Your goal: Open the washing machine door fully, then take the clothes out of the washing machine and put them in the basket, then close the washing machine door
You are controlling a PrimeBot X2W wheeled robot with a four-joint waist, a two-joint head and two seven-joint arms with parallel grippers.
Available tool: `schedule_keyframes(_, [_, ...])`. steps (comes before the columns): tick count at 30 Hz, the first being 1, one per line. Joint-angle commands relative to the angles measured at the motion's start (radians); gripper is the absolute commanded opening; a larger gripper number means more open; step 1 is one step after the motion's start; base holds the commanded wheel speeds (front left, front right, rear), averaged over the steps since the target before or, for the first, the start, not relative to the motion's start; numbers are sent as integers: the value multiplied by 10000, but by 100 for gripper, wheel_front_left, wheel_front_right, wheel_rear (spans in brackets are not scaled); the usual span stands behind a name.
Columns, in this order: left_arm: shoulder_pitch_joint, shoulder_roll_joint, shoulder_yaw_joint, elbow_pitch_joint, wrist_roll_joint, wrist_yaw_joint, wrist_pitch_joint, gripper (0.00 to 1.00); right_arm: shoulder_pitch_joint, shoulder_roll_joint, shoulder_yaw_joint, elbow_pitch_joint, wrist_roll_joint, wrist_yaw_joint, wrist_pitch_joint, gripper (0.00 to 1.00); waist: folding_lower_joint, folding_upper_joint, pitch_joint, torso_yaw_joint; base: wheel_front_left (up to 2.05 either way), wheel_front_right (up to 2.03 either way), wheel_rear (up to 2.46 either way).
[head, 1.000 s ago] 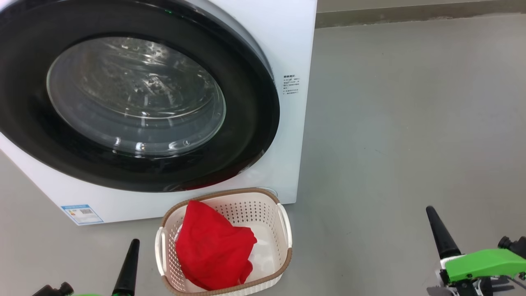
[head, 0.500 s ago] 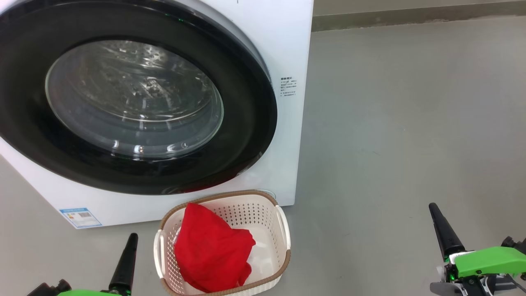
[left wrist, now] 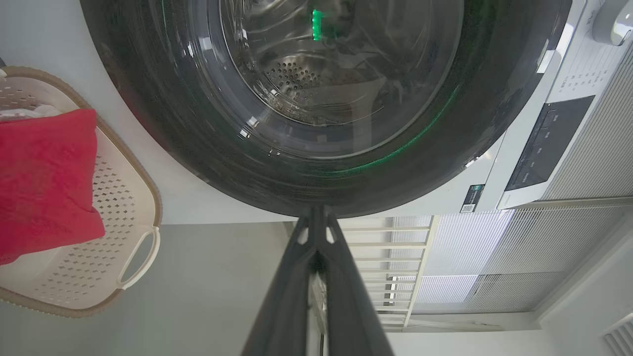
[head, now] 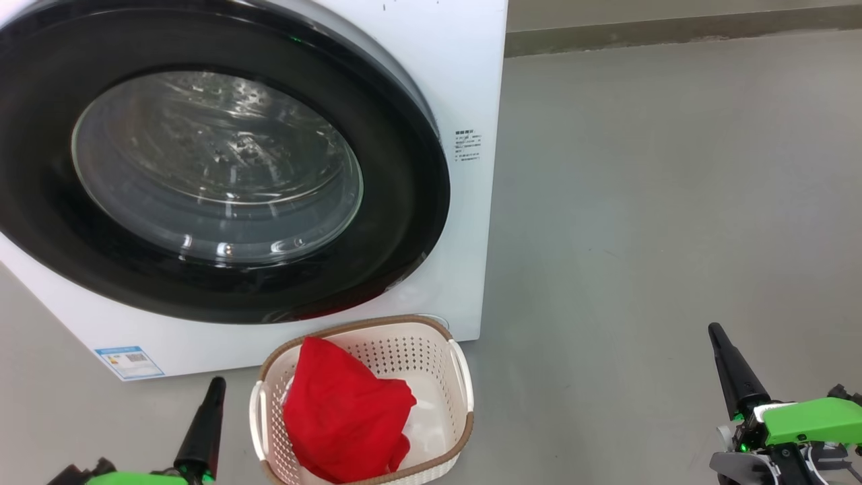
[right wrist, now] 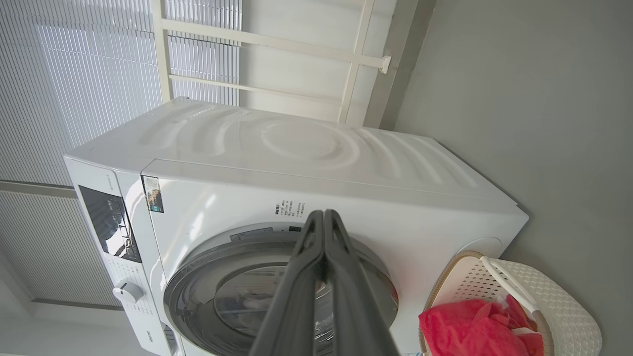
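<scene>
The smooth grey floor (head: 640, 202) before me bore the white washing machine (head: 471, 67) standing at my left and the cream basket (head: 404, 350) set just in front of its base.

1. The washing machine (head: 471, 54) is white; the washing machine door (head: 411, 202) has a glossy black rim.
2. The clothes (head: 343, 417) are bright red.
3. The basket (head: 404, 350) is cream, dot-perforated, brown-rimmed.
4. The floor (head: 673, 202) is plain grey.

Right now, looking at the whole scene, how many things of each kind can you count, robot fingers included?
Washing machine: 1
Basket: 1
Red clothes bundle: 1
White cloth piece: 1
Pairs of shut fingers: 2, left gripper and right gripper
Total: 6
</scene>
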Motion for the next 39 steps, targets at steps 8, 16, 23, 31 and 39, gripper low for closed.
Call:
schedule_keyframes(8, [-536,146,401,-216,-381,-69,165,0,-583,-36,107,-344,394,-7,144,0,-1,0,-17,-14,0,0,0])
schedule_keyframes(16, [-537,139,411,-216,-372,-69,173,0,-584,-30,97,-343,386,-7,151,0,-1,0,-17,-14,0,0,0])
schedule_keyframes(23, [-537,133,420,-215,-365,-69,180,0,-585,-25,90,-343,380,-7,157,0,-1,0,-17,-14,0,0,0])
schedule_keyframes(31, [-538,128,428,-215,-358,-69,186,0,-586,-20,83,-342,374,-7,163,0,-1,0,-17,-14,0,0,0])
schedule_keyframes(39, [-539,122,436,-214,-352,-69,193,0,-586,-15,76,-342,368,-7,168,0,-1,0,-17,-14,0,0,0])
